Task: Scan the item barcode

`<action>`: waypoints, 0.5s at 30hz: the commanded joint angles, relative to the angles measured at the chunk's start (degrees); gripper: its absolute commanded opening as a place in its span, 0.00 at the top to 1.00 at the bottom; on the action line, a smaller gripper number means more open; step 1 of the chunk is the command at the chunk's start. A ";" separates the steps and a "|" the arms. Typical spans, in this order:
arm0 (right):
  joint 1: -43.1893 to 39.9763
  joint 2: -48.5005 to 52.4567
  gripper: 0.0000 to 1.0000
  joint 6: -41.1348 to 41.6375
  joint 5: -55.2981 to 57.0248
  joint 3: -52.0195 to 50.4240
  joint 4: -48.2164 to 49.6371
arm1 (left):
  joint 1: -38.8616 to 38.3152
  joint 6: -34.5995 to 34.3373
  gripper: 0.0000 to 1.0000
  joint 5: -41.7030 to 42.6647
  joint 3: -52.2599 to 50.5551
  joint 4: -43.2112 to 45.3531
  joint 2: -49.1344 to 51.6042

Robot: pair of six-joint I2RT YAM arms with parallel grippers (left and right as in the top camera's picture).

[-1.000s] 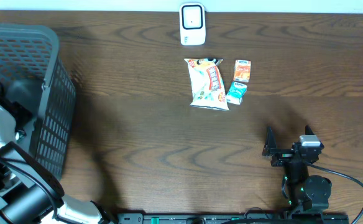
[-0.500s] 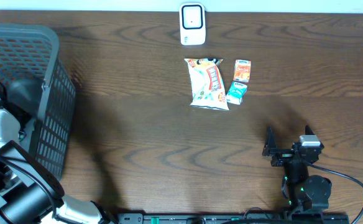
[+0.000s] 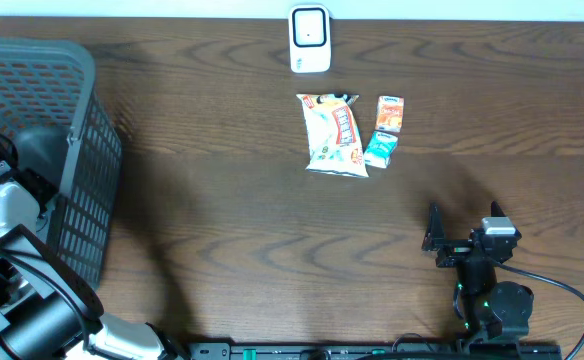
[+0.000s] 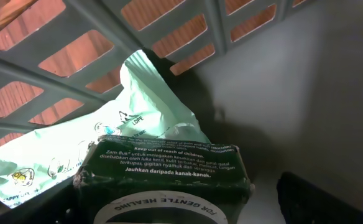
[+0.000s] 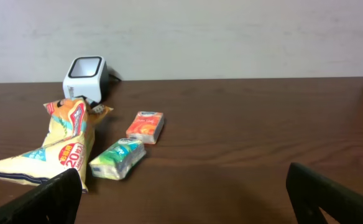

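Observation:
In the left wrist view a dark green box [image 4: 169, 168] with white print lies on the basket floor, resting against a pale green plastic packet [image 4: 76, 155]. My left gripper [image 4: 169, 208] is down inside the grey basket [image 3: 42, 55], its jaws open on either side of the box, with a gap showing before the right finger [image 4: 312, 199]. The white barcode scanner [image 3: 310, 38] stands at the table's far edge. My right gripper [image 3: 464, 222] rests low near the front right, open and holding nothing.
A snack bag [image 3: 334, 133], an orange pack [image 3: 391, 113] and a teal tissue pack [image 3: 381, 148] lie in front of the scanner. The basket's slatted wall [image 4: 169, 37] rises close behind the box. The table's front edge runs at the right arm's base.
My left arm has shifted slightly inside the basket, a little toward the near side. The right arm and the items on the table have not moved.

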 commanded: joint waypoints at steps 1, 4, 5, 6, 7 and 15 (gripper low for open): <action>-0.24 -0.20 0.01 0.39 0.07 -0.11 -0.24 | -0.02 0.37 0.08 0.20 -0.39 -0.13 1.79; -0.24 -0.20 0.01 0.37 0.09 -0.11 -0.24 | -0.02 0.35 0.08 0.20 -0.42 -0.33 2.89; -0.24 -0.20 0.01 0.37 0.09 -0.11 -0.24 | -0.02 0.37 0.08 0.17 -0.42 -0.33 2.99; -0.24 -0.20 0.01 0.37 0.09 -0.11 -0.24 | -0.02 0.37 0.08 0.17 -0.42 -0.33 2.99; -0.24 -0.20 0.01 0.37 0.09 -0.09 -0.24 | -0.02 0.37 0.09 0.17 -0.42 -0.28 2.99; -0.24 -0.20 0.01 0.37 0.09 -0.11 -0.24 | -0.02 0.59 0.19 -0.90 -0.37 -0.33 2.84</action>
